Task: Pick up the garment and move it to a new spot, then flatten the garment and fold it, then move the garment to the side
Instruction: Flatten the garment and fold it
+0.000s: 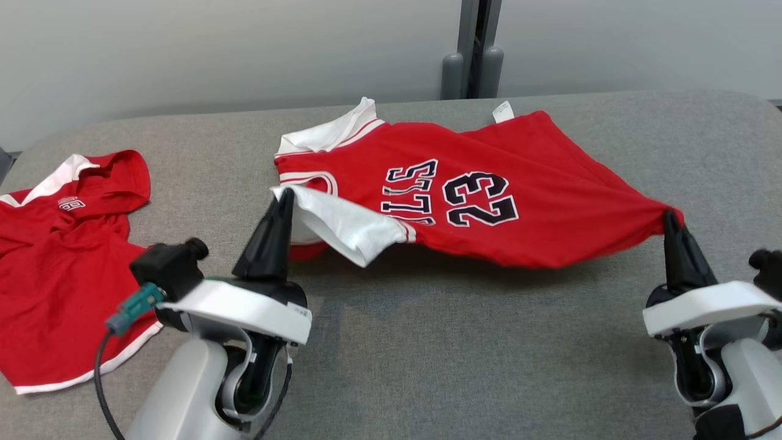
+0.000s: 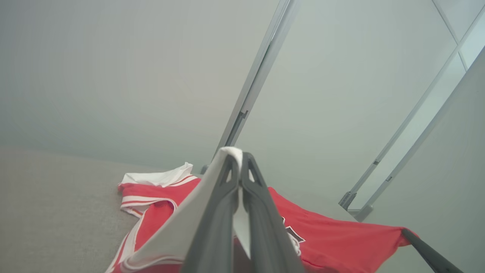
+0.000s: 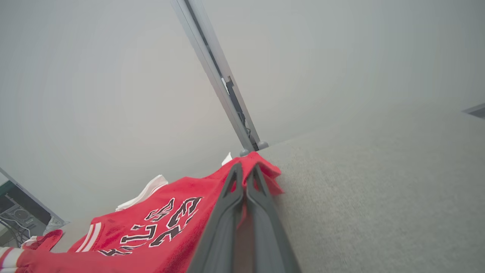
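Note:
A red garment (image 1: 519, 201) printed with "23" and white sleeves lies stretched across the grey table (image 1: 427, 354), its near edge lifted off the surface. My left gripper (image 1: 285, 197) is shut on the white sleeve at the garment's left end; in the left wrist view that gripper (image 2: 239, 159) pinches white cloth (image 2: 178, 231). My right gripper (image 1: 670, 217) is shut on the red hem corner at the right; in the right wrist view this gripper (image 3: 245, 168) clamps red fabric (image 3: 151, 227). The right gripper's finger (image 2: 428, 252) also appears at the left wrist view's lower right.
A second red and white shirt (image 1: 61, 263) lies crumpled at the table's left edge. A pale wall with a grey post (image 1: 473, 49) stands behind the table. Bare grey tabletop stretches in front between my arms and to the far right.

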